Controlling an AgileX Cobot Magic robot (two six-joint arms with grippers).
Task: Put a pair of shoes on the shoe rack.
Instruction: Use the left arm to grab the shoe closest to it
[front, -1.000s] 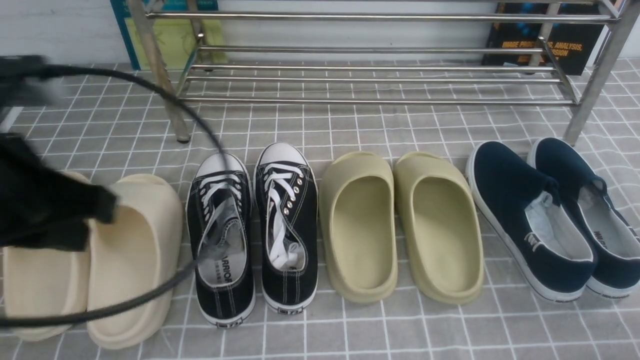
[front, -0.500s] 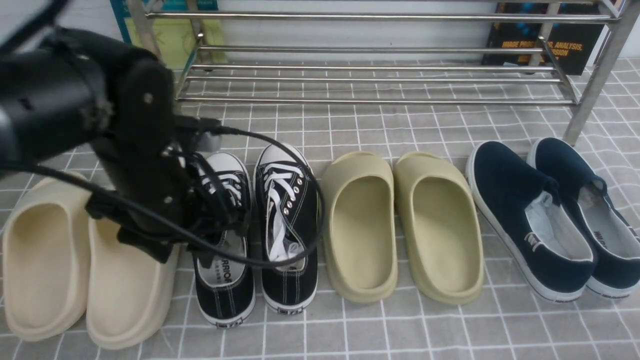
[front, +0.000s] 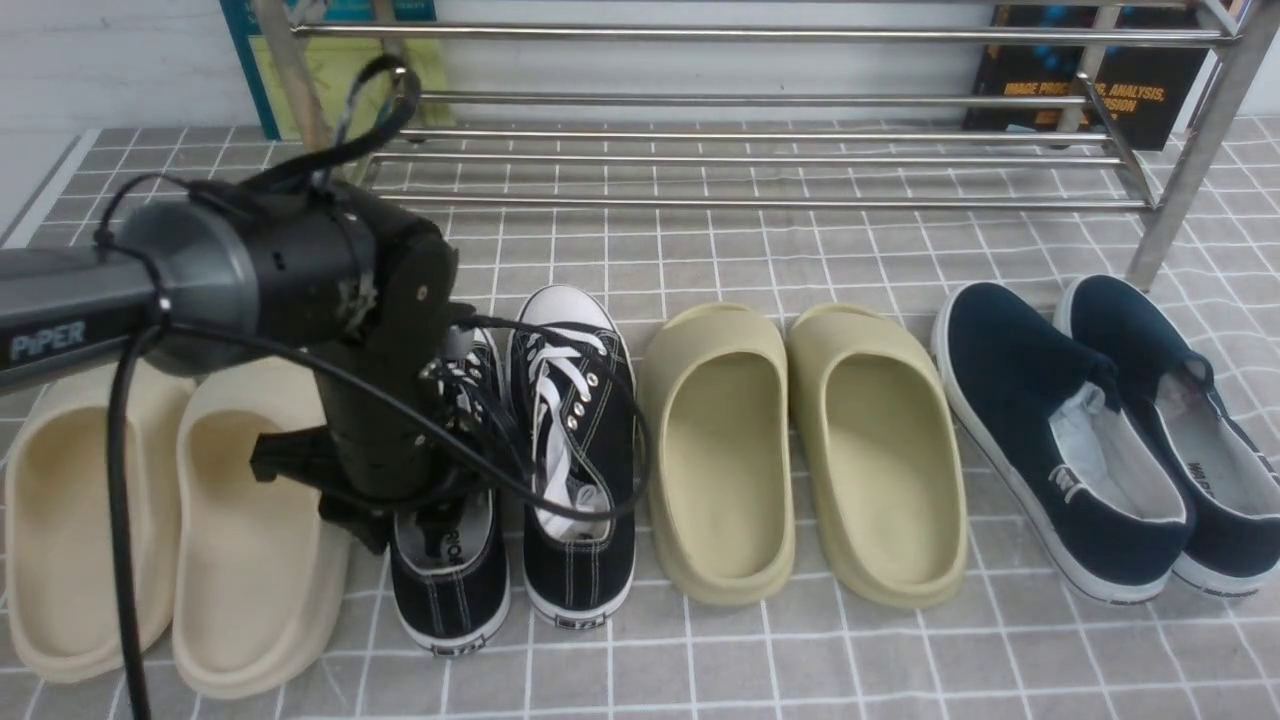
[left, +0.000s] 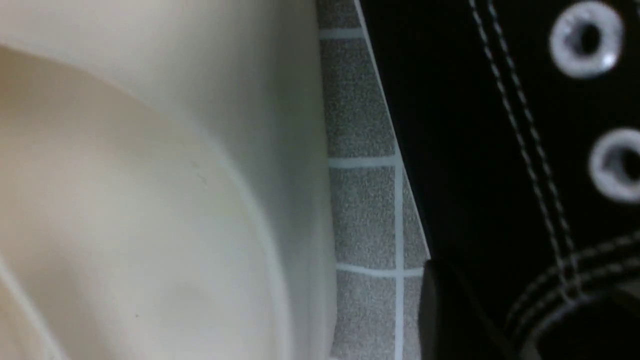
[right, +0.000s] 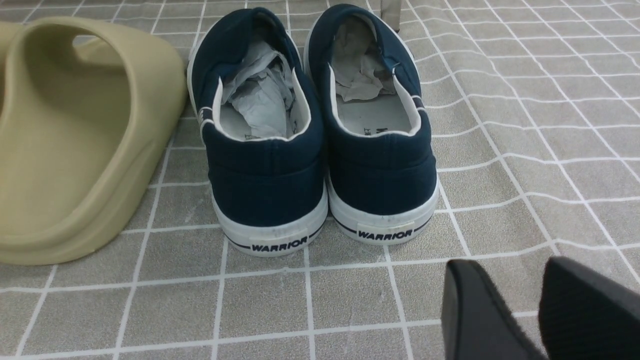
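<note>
Two black canvas sneakers with white laces stand side by side on the checked cloth, the left one (front: 450, 580) and the right one (front: 575, 440). The silver shoe rack (front: 750, 160) stands behind them with nothing on its bars. My left arm's wrist (front: 380, 400) is down over the left sneaker and hides its front half and the jaws. In the left wrist view my left gripper (left: 515, 295) has one dark finger (left: 440, 310) against the outer side of the black sneaker (left: 475, 125). The other is a dim shape by the collar. My right gripper (right: 510, 270) is open over bare cloth.
Cream slides (front: 255, 540) lie close on the left of the sneakers, one wall (left: 150, 175) almost touching. Olive slides (front: 800, 450) lie to the right, then navy slip-ons (front: 1090, 440), which the right wrist view shows from behind (right: 320, 150). Books lean behind the rack.
My left arm has swung in from the left edge and come down onto the left sneaker. None of the shoes has moved.
</note>
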